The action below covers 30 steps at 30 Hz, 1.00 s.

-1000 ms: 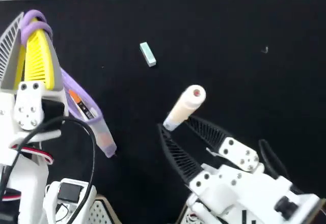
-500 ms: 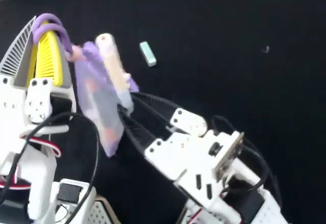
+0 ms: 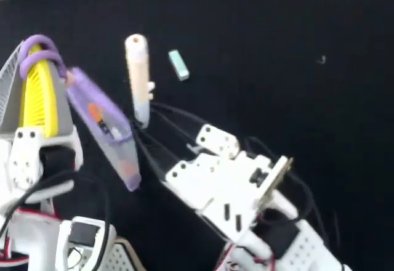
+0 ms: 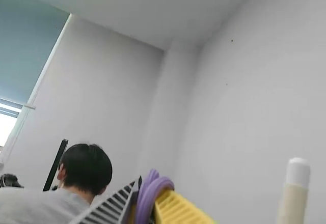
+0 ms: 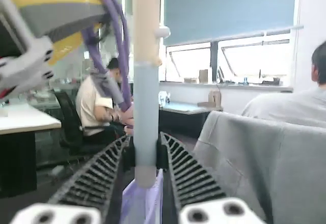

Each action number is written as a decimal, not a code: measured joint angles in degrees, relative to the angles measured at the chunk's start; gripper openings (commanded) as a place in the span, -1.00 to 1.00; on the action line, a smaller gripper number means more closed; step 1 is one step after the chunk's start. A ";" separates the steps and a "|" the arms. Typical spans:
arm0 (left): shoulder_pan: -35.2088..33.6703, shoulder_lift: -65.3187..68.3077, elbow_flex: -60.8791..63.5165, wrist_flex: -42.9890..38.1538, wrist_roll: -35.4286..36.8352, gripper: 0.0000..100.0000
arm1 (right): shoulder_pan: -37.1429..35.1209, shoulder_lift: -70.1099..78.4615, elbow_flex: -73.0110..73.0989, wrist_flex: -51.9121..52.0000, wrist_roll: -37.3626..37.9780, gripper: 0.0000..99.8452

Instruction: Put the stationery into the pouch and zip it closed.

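— What has changed in the last half-second?

— The pen (image 3: 137,68) has come off the purple pouch (image 3: 104,126). It stood in front of the pouch's upper part. Now it stands just beside it, cap toward the far edge of the black table (image 3: 277,68). The pouch has swung back to hang slanted below the left gripper (image 3: 32,42). The mint eraser (image 3: 178,65) lies where it lay, just beyond the pen.

— What do the wrist views add?

— The right wrist view sees the pen's barrel side-on, with the pouch's lilac edge by its pale blue end. Whether they touch I cannot tell. The left wrist view catches the pen's white cap off to one side of the gripper's tips.

— And the jaws?

— The right gripper (image 3: 143,126) pinches the pen's blue end between its black fingers (image 5: 97,178), which are only narrowly parted. The left gripper's yellow and white jaws are clamped on the pouch's loop (image 3: 38,44), and the pouch hangs from it.
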 measured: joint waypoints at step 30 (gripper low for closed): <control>0.00 -1.93 2.55 0.00 -1.14 -0.94 | -3.69 6.15 7.12 -8.00 -3.16 -0.98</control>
